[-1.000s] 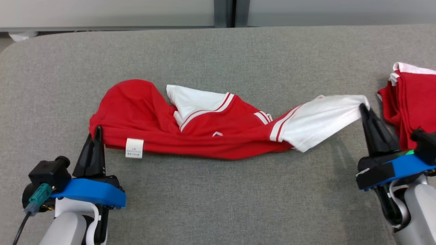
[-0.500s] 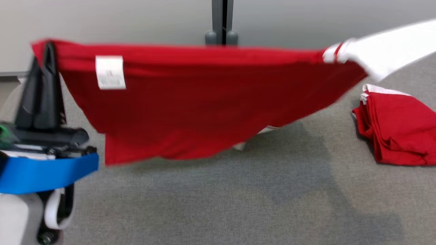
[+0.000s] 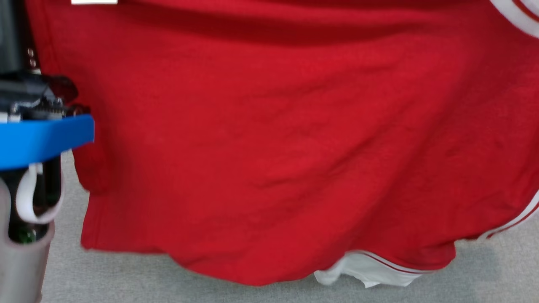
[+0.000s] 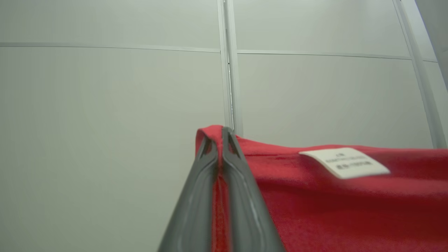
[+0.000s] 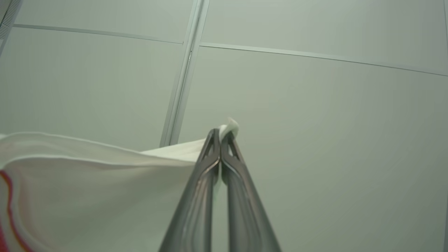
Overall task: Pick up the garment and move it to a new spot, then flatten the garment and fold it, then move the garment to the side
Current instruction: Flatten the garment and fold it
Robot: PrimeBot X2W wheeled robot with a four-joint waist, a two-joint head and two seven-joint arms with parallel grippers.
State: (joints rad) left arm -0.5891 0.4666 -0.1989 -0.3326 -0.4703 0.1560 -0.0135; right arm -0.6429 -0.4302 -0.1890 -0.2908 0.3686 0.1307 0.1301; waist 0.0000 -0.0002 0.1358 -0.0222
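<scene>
Grey tabletop (image 3: 497, 273) peeked out along the bottom of the head view, and both wrist views looked up at plain pale wall panels (image 4: 105, 105). So the garment (image 3: 269, 147), a red shirt with white sleeves, was up in the air, hanging like a curtain between the two arms. Its lower hem dangled close to the table, though I couldn't tell if it actually touched. The left gripper (image 4: 218, 133) was clamped shut on a red corner, with the white care label (image 4: 344, 162) just beside it. The right gripper (image 5: 221, 134) was pinched closed on the very tip of a white sleeve (image 5: 87, 182). My read was that this was the carry-to-a-new-spot bit, right before laying it down to flatten. To do that well, I'd say hold both grippers level and far enough apart that the top edge stays taut. Then let the bottom hem land first and draw the shirt down over it so the body lies out smooth. One thing to watch was the other white sleeve (image 3: 366, 273) poking out under the hem, which could easily bunch up underneath. That sleeve-tip grip also looked pretty thin, so no jerky moves, or it might slip out.
</scene>
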